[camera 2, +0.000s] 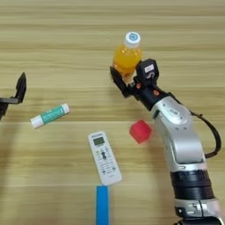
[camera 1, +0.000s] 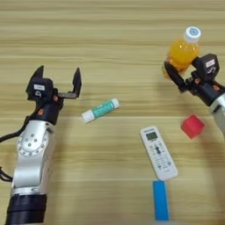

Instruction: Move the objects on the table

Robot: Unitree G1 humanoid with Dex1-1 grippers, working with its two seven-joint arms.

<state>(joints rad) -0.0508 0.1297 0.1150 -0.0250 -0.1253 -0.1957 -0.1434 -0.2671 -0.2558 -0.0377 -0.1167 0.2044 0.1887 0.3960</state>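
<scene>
Matt wooden table (camera 1: 110, 39), glossy plastic bottle (camera 1: 182, 52), smooth metal-looking forearm casing (camera 1: 34, 151).

Right gripper (camera 1: 182, 72) grips the orange-drink bottle (camera 1: 182, 50); left gripper (camera 1: 59, 74) gapes.

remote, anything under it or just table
The remote lies flat on the bare table; nothing sticks out from beneath it. Whatever its body covers cannot be seen.
</scene>
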